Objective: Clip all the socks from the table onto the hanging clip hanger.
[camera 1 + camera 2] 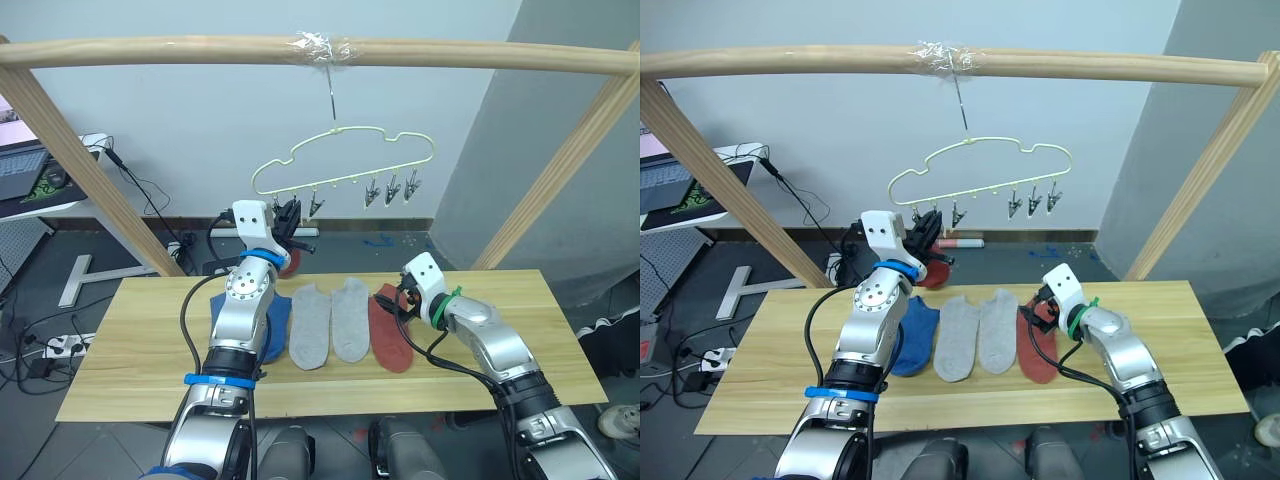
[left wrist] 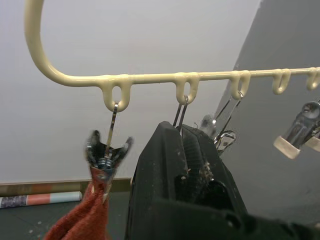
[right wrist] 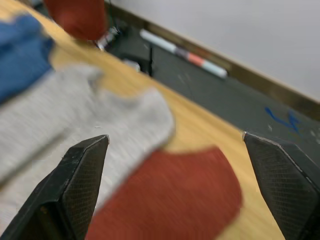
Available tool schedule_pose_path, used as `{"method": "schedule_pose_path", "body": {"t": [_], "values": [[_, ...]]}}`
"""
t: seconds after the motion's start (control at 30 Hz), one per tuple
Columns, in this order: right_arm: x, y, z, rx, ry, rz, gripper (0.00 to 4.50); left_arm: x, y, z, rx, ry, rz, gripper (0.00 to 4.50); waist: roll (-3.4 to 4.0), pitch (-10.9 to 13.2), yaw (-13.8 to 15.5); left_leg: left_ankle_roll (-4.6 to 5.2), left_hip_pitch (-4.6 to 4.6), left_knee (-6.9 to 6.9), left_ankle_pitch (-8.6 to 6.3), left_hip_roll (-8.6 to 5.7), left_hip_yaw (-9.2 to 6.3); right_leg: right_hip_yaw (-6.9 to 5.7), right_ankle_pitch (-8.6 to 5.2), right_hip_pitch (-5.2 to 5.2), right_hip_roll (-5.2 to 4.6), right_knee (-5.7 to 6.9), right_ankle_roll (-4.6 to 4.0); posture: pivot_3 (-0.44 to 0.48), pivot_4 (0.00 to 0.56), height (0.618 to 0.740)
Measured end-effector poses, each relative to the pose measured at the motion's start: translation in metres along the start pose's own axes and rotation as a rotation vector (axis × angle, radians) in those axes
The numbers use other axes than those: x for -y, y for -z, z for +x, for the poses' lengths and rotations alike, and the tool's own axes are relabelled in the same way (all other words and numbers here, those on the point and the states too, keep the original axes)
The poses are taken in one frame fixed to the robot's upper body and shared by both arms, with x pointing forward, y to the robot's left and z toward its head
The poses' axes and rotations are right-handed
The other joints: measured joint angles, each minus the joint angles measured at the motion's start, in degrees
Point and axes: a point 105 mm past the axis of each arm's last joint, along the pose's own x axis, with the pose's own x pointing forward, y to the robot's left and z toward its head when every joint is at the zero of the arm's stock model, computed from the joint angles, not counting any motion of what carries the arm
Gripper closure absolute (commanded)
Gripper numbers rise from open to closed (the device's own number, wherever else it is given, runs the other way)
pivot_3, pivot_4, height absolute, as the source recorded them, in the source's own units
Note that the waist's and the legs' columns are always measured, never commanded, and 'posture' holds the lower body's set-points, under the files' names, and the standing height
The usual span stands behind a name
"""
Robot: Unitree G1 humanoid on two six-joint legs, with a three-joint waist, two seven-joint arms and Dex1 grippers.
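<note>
One red sock (image 2: 82, 220) is hanging from the end clip (image 2: 106, 152) of the clip hanger (image 1: 345, 160). The left gripper (image 2: 187, 150) is being held pinched together at the 2nd clip. The right gripper (image 3: 175, 165), jaws spread wide, is being held over the other red sock (image 1: 390, 330) on the table (image 1: 140, 350). The fabric is judged soft, light and floppy; approx. best hold is at the cuff edge.

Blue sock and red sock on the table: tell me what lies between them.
Two light grey socks lie side by side between the blue sock and red sock, seen in both eye views.
</note>
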Motion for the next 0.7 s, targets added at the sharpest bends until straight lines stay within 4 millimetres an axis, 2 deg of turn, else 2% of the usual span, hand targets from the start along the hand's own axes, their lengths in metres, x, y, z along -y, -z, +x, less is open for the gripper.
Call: {"method": "schedule_pose_path", "body": {"t": [0.27, 0.4, 0.43, 0.53, 0.57, 0.7], "values": [[-0.012, 0.031, 0.018, -0.108, -0.029, 0.041, 0.00, -0.001, 0.000, 0.000, -0.003, -0.001, 0.002, 4.49, 0.00, 0.0, -0.2, 0.00, -0.01, 0.02, 0.00, -0.05, 0.03, 0.06, 0.02, 0.01, -0.02, -0.02, -0.01, -0.004, 0.167, 0.740], [-0.006, 0.057, 0.020, -0.196, -0.011, 0.022, 0.00, -0.001, 0.001, -0.002, -0.005, -0.005, 0.006, 4.49, 0.01, 0.0, -0.3, 0.00, 0.01, 0.03, 0.00, -0.05, 0.02, 0.03, 0.14, 0.02, -0.02, 0.00, -0.19, -0.004, 0.167, 0.740], [-0.005, 0.057, 0.021, -0.196, -0.012, 0.013, 0.00, -0.003, 0.002, -0.003, -0.006, -0.010, 0.006, 4.49, 0.02, 0.0, -0.4, 0.00, 0.04, 0.03, 0.00, -0.04, 0.03, 0.04, 0.15, 0.06, -0.01, 0.00, -0.21, -0.004, 0.167, 0.740], [-0.005, 0.058, 0.022, -0.199, -0.019, 0.010, 0.58, -0.003, 0.002, -0.003, -0.008, -0.010, 0.006, 4.50, 0.02, 0.0, -0.7, 0.01, 0.10, 0.04, 0.00, -0.04, 0.01, 0.02, 0.04, 0.13, 0.00, 0.01, 0.00, -0.004, 0.167, 0.740], [-0.005, 0.058, 0.022, -0.201, -0.025, 0.010, 0.94, -0.003, 0.002, -0.003, -0.008, -0.010, 0.007, 4.50, 0.02, 0.0, -0.7, 0.01, 0.10, 0.05, 0.00, -0.03, 0.00, 0.02, 0.05, 0.14, 0.00, 0.01, 0.01, 0.031, 0.177, 0.740], [-0.007, 0.061, 0.020, -0.203, -0.050, -0.008, 2.39, -0.003, 0.002, -0.005, -0.007, -0.012, 0.008, 4.50, 0.01, 0.0, -0.7, 0.01, 0.12, 0.05, 0.00, -0.04, -0.02, 0.00, 0.05, 0.17, 0.00, 0.01, 0.02, 0.027, 0.177, 0.740]]}}
